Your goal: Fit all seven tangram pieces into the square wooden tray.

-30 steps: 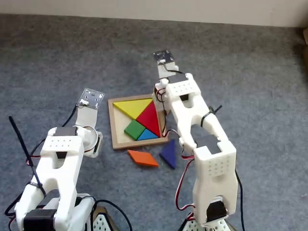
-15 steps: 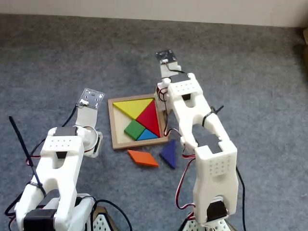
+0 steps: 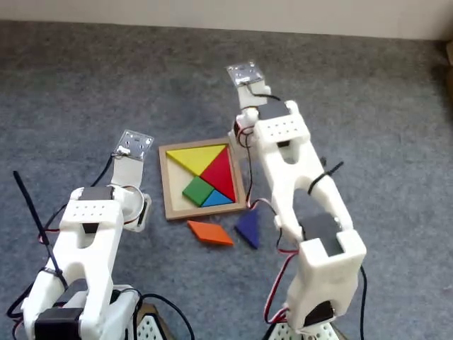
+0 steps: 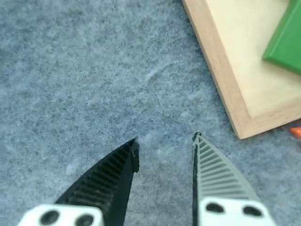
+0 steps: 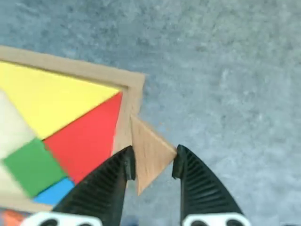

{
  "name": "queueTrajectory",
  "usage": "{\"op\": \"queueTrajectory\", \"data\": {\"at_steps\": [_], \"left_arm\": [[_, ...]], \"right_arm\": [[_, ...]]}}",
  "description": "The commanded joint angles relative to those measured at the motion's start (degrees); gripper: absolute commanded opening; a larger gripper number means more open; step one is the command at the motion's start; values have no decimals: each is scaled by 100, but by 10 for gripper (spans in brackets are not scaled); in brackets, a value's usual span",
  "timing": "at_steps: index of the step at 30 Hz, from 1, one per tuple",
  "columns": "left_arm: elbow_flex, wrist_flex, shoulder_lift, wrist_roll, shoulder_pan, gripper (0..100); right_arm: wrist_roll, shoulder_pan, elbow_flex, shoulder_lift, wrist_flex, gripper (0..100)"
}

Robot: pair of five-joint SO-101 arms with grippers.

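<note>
The right gripper (image 5: 153,161) pinched a tan triangle (image 5: 146,149) just outside the tray (image 5: 135,84) rim. Placing it seemed the step in hand, needing a lift inward. The left gripper (image 4: 164,141) hung spread nearby.

High overview; two near, downward wrist views, tray (image 4: 221,70) common

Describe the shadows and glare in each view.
High view: soft, even light, only faint shadows on the carpet, and the tray shows no glare. Left wrist view: the open left gripper throws no hard shadow on the carpet. Right wrist view: the wooden triangle in the right gripper is evenly lit, without glare.
</note>
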Motion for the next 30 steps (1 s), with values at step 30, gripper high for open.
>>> {"op": "queueTrajectory", "data": {"at_steps": [30], "left_arm": [[-40,-70,-180,9,-215,186]], "right_arm": [[-4105,-2105,-1499,1437,-40,94]]}}
